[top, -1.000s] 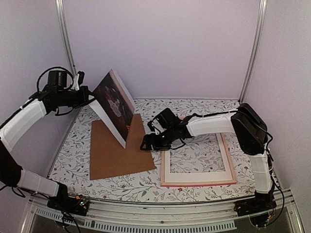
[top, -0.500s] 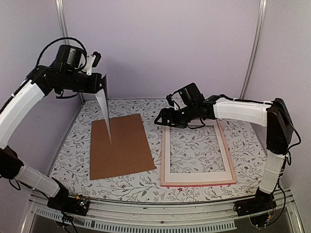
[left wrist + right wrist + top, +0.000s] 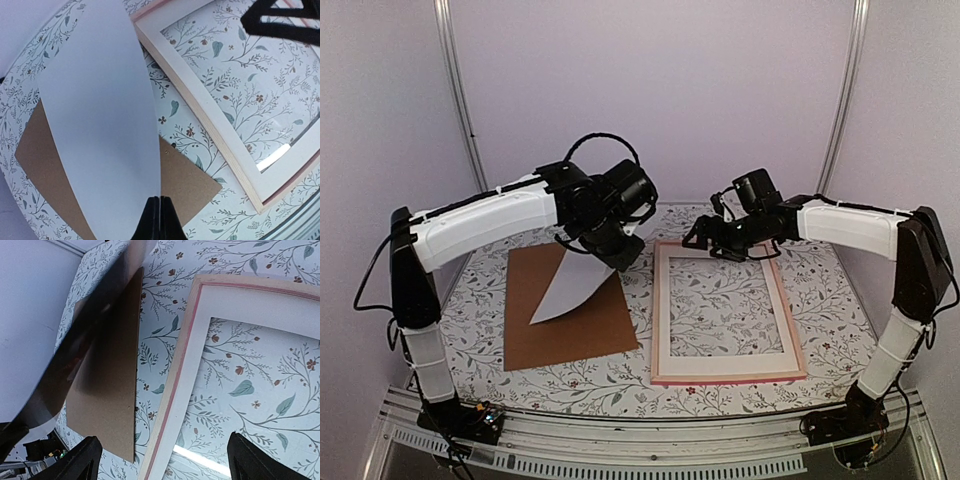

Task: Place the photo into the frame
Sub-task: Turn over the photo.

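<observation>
My left gripper (image 3: 607, 252) is shut on the top edge of the photo (image 3: 570, 290). The photo hangs bowed over the brown backing board (image 3: 560, 335), with its white back towards the top camera. In the left wrist view the fingers (image 3: 160, 215) pinch the white sheet (image 3: 100, 125). The right wrist view shows the photo's dark printed face (image 3: 90, 345). The pink frame (image 3: 725, 380) lies flat at the right with a white mat (image 3: 662, 310) in it. My right gripper (image 3: 700, 240) is open and empty above the frame's far left corner (image 3: 175, 395).
The backing board lies flat left of the frame, a narrow strip of floral tabletop (image 3: 645, 320) between them; it also shows in the left wrist view (image 3: 192, 185) and the right wrist view (image 3: 107, 400). Purple walls and metal posts (image 3: 460, 100) enclose the table.
My left arm swung right and down with the photo, from high at the left wall to just above the board. My right gripper moved back and right to the frame's far left corner.
</observation>
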### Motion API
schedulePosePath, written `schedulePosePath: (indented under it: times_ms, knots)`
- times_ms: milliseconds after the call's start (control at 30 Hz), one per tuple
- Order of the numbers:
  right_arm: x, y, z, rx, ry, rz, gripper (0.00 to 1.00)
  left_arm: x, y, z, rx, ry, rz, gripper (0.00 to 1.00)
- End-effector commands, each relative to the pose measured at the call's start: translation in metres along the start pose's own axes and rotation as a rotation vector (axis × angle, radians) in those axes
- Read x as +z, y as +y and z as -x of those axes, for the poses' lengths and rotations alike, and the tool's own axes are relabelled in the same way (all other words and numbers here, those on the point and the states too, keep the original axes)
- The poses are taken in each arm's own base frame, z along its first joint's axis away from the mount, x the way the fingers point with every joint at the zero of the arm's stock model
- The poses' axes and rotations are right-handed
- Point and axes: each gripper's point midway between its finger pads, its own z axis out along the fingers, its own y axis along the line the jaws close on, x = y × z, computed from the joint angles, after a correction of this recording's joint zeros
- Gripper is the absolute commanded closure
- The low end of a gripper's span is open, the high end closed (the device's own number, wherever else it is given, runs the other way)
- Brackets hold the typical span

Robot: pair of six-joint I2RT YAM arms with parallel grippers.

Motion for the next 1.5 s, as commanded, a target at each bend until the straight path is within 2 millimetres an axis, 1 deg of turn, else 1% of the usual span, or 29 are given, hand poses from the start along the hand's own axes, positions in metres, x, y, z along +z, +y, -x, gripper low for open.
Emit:
schedulePosePath:
  times_ms: [0, 133, 267, 367, 467, 700, 833, 967, 1033, 1133, 1233, 1267, 1467]
  knots:
    - [-0.020, -0.015, 0.009, 0.034, -0.038, -0.013, 0.09, 0.009, -0.022, -0.002, -0.008, 0.014, -0.020, 1.00]
    - [-0.014, -0.021, 0.008, 0.052, -0.026, 0.007, 0.09, 0.023, -0.044, -0.006, -0.033, 0.010, -0.066, 1.00]
    - [0.003, -0.017, 0.001, 0.084, 0.006, 0.080, 0.09, 0.030, -0.063, -0.008, -0.068, -0.013, -0.106, 1.00]
    - [0.015, -0.016, -0.006, 0.125, 0.030, 0.130, 0.09, 0.037, -0.075, -0.015, -0.077, -0.014, -0.120, 1.00]
    - [0.022, -0.018, -0.010, 0.156, 0.045, 0.151, 0.10, 0.044, -0.083, -0.022, -0.080, -0.007, -0.126, 1.00]
    - [0.041, -0.017, -0.019, 0.194, 0.092, 0.208, 0.10, 0.051, -0.099, -0.030, -0.084, -0.009, -0.143, 1.00]
    - [0.054, -0.019, -0.025, 0.207, 0.124, 0.211, 0.12, 0.060, -0.109, -0.040, -0.070, 0.010, -0.136, 1.00]
    - [0.068, -0.022, -0.036, 0.213, 0.159, 0.215, 0.19, 0.067, -0.115, -0.046, -0.058, 0.023, -0.125, 1.00]
    - [0.073, -0.023, -0.040, 0.216, 0.171, 0.216, 0.25, 0.071, -0.119, -0.049, -0.051, 0.029, -0.120, 1.00]
    - [0.076, -0.024, -0.043, 0.215, 0.181, 0.221, 0.37, 0.076, -0.121, -0.052, -0.044, 0.036, -0.112, 1.00]
    - [0.081, -0.025, -0.047, 0.216, 0.195, 0.237, 0.52, 0.080, -0.125, -0.054, -0.037, 0.041, -0.111, 0.99]
    - [0.082, -0.024, -0.048, 0.218, 0.197, 0.241, 0.55, 0.081, -0.126, -0.054, -0.036, 0.041, -0.110, 0.99]
    - [0.088, -0.029, -0.054, 0.238, 0.218, 0.240, 0.59, 0.082, -0.130, -0.054, -0.029, 0.035, -0.107, 0.99]
